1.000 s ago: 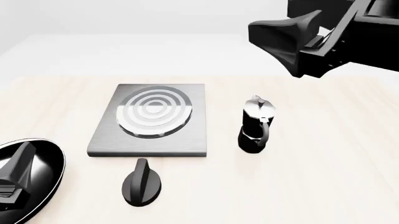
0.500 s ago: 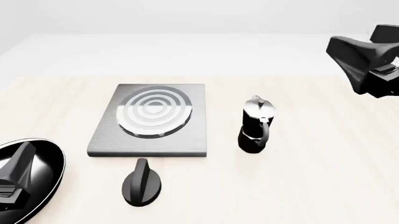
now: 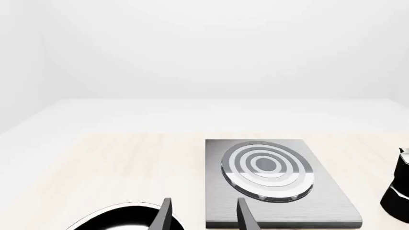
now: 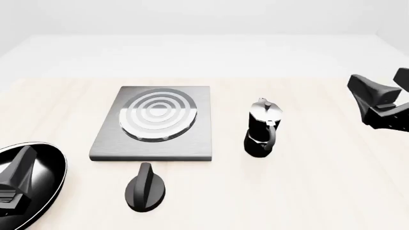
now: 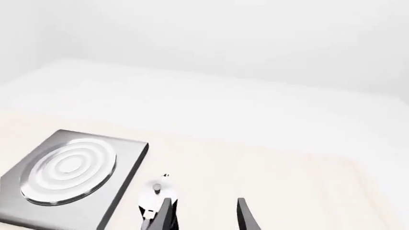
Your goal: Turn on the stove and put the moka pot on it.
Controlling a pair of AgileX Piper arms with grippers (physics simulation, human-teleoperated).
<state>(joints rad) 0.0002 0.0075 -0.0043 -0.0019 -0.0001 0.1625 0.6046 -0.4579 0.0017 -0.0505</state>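
Note:
The stove [image 4: 108, 143] is a flat grey plate with a ringed burner [image 4: 158, 115] at the table's middle; its black oval knob [image 4: 145, 188] lies apart, just in front of it. The moka pot [image 4: 262, 128] stands upright to the right of the plate, black below and silver on top. My right gripper [image 4: 378, 82] hovers open at the far right, well clear of the pot. In the right wrist view the moka pot [image 5: 155, 190] shows just beyond one of the fingers [image 5: 164, 215]. My left gripper [image 4: 24, 160] hangs open over the pan at the front left.
A round black frying pan [image 4: 48, 163] lies at the front left corner, under my left gripper; the frying pan [image 3: 118, 215] also shows in the left wrist view. Bare light wood lies right of the pot and behind the stove.
My right gripper has swung from high above the pot out to the right and down toward the table. The left gripper, pot, knob and stove have stayed put.

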